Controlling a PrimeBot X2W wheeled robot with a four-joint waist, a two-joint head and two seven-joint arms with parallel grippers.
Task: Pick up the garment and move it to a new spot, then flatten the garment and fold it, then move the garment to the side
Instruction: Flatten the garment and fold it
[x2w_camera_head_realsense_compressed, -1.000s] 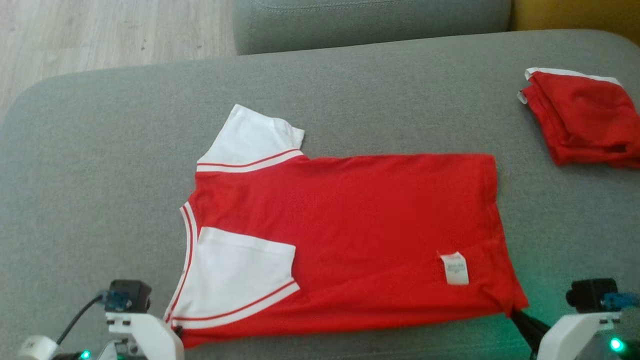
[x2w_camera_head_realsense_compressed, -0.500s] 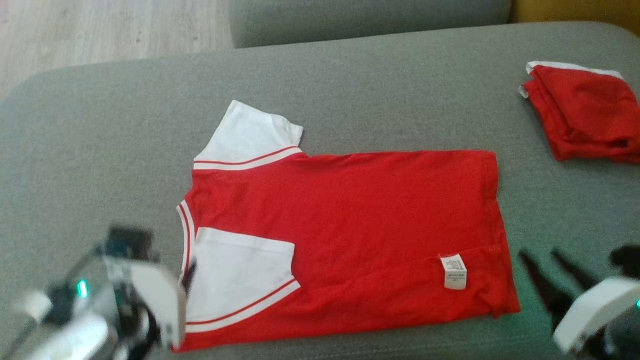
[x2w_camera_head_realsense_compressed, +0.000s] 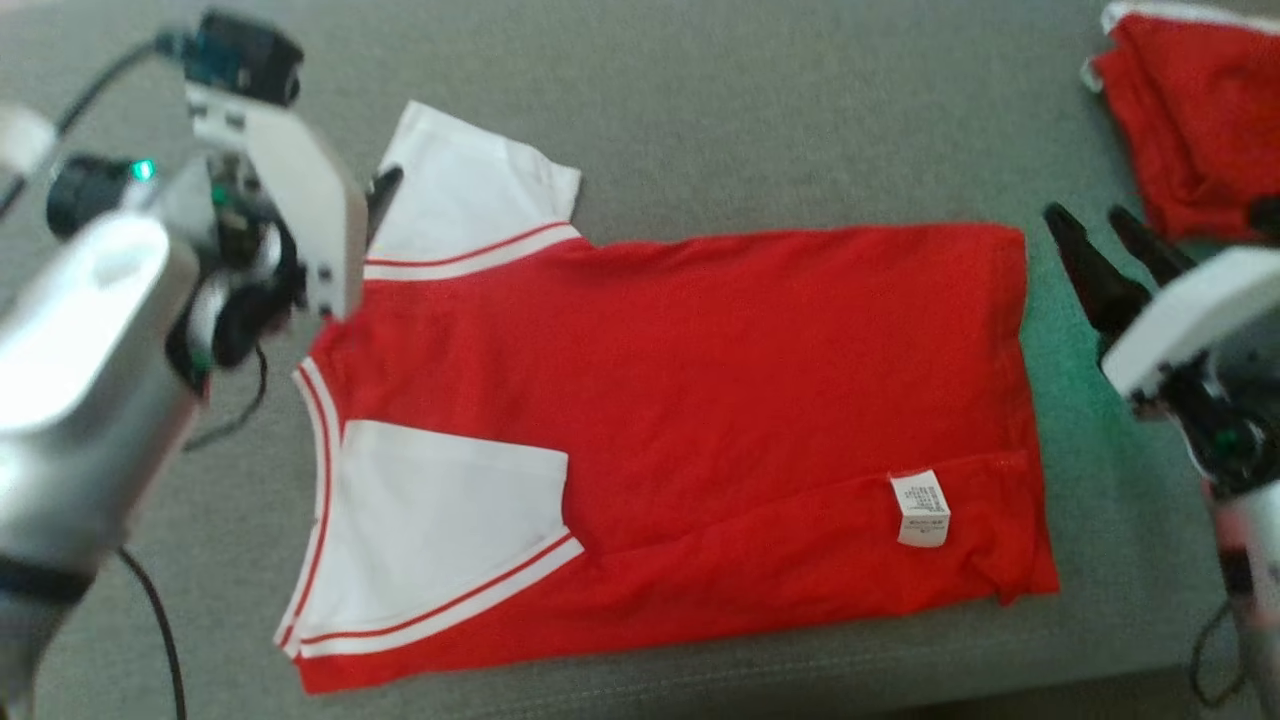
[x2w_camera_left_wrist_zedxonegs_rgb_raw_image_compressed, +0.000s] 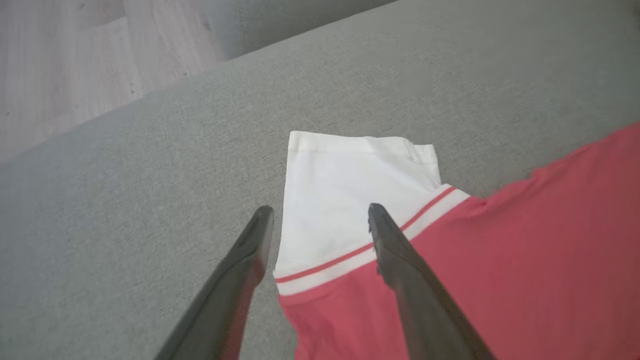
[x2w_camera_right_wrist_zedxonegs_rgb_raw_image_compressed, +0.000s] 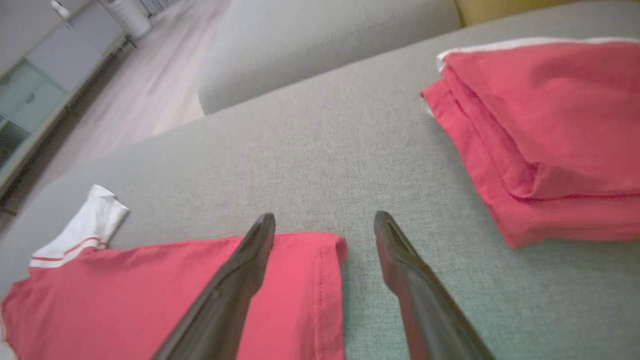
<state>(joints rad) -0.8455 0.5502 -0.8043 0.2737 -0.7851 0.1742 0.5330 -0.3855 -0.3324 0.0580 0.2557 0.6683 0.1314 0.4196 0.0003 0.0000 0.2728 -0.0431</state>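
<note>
Left gripper and right gripper have released the near edge of the red-and-white short-sleeved fabric shirt, jaws now spread. Left went up to the far white sleeve, right to beside the far hem corner. Head camera has tilted down.

Soft, even daylight, but your head view is smeared.
You get no hard shadows on the grey sofa; a green glow tints its fabric just beside the right claw. The left arm is motion-blurred and its pale shell glares. Both wrist views look washed out — the red garment reads pink — and the right wrist view softens toward its edges, the room behind out of focus.
</note>
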